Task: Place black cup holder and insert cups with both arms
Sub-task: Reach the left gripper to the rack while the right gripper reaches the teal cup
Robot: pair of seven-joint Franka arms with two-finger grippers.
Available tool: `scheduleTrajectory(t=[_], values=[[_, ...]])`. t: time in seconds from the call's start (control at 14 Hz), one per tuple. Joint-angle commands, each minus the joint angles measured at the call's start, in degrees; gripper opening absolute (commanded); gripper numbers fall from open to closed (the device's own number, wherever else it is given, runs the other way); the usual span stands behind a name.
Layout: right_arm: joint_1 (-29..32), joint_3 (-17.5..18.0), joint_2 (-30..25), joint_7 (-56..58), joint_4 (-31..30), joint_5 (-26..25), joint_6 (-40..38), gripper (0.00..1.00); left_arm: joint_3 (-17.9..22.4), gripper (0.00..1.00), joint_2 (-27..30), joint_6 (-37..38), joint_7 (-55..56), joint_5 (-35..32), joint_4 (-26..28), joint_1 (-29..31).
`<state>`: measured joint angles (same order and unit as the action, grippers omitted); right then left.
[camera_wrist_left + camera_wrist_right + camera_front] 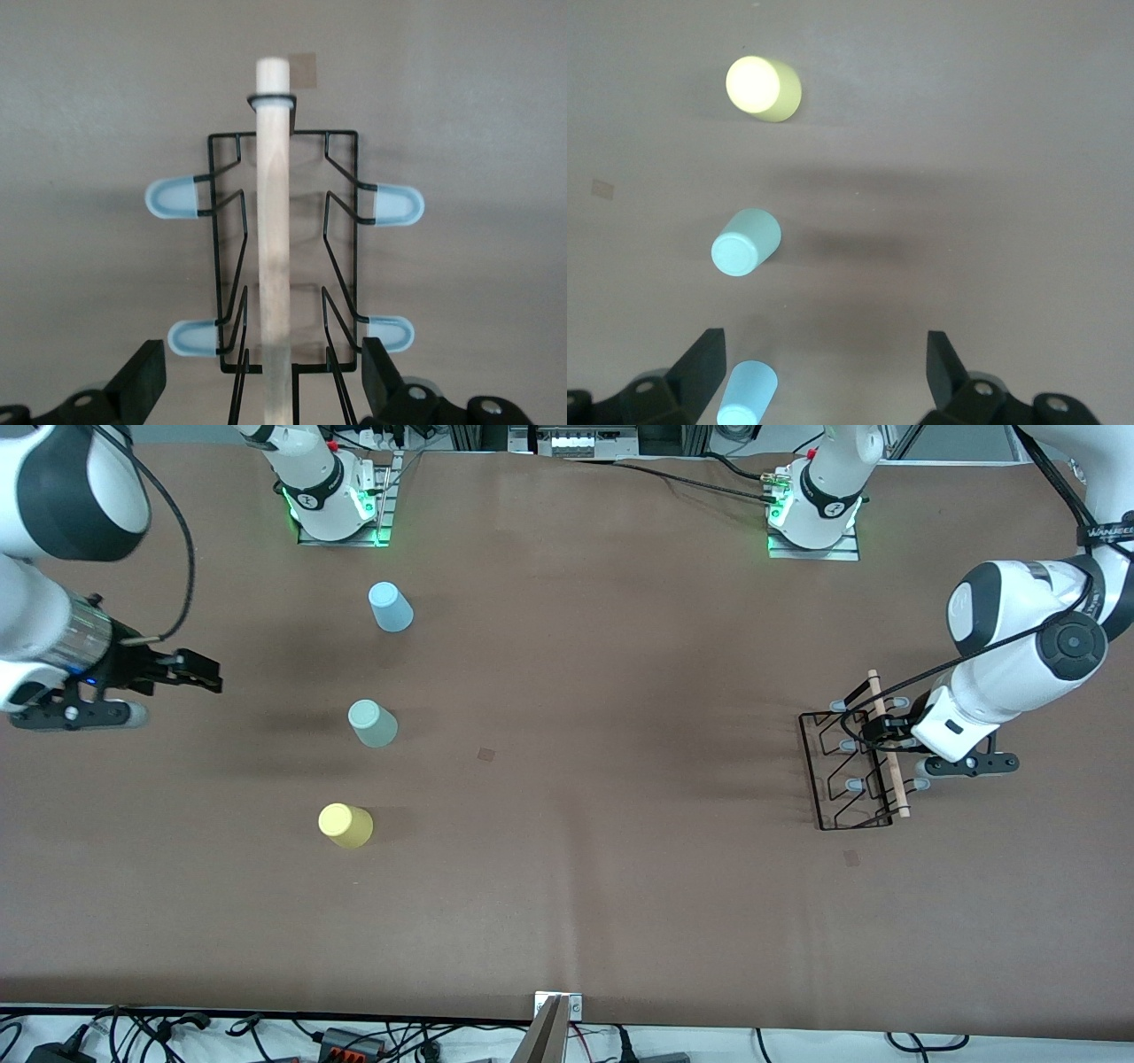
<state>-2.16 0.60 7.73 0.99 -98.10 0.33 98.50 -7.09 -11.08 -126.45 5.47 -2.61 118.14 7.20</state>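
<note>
The black cup holder [849, 779] stands on the table toward the left arm's end, its wooden rod handle [889, 753] on top. In the left wrist view the holder [341, 221] fills the middle and its rod [274, 204] runs between my fingers. My left gripper [875, 731] [263, 382] is open just above it, one finger on each side of the rod, not touching. Three cups stand toward the right arm's end: light blue [390, 607] [747, 396], mint green [372, 723] [744, 242], yellow [345, 825] [762, 88]. My right gripper [199, 674] [824, 372] is open and empty in the air beside them.
Two small tape squares lie on the brown table, one near the middle [485, 754] and one just nearer the camera than the holder [850, 857]. The arm bases [335, 500] [815, 514] stand along the edge farthest from the camera. Cables [354, 1038] lie along the near edge.
</note>
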Motion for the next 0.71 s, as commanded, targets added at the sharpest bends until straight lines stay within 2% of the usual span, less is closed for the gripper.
scheduleTrajectory(t=[0.0,0.14,0.29,0.43,0.5,0.64], values=[[-3.36,-0.07,3.86,-0.72,0.55,1.08,2.21,1.00,-0.12,0.78,1.15,-0.81,-1.08,-0.29,1.91,-0.08],[-6.53,-0.07,6.15,-5.18,0.37,1.08,3.71,1.00,-0.38,0.61,1.24,-0.55,-1.08,-0.29,2.18,-0.08],[-8.56,-0.07,8.52,-9.32,-0.24,1.08,6.07,1.00,-0.38,0.38,0.98,-0.73,-1.08,-0.29,2.18,-0.17],[-9.27,-0.07,10.90,-12.66,-1.38,1.08,9.50,1.00,-0.38,0.10,0.63,-0.73,-0.99,-0.29,2.18,-0.17],[-9.36,0.01,11.69,-14.51,-2.43,1.17,10.82,1.00,-0.38,0.01,0.28,-0.81,-0.90,-0.29,2.10,-0.17],[-9.62,0.01,12.31,-15.14,-4.63,1.17,13.46,1.00,-0.47,0.01,0.27,-0.12,-0.29,-0.29,1.31,-0.35]])
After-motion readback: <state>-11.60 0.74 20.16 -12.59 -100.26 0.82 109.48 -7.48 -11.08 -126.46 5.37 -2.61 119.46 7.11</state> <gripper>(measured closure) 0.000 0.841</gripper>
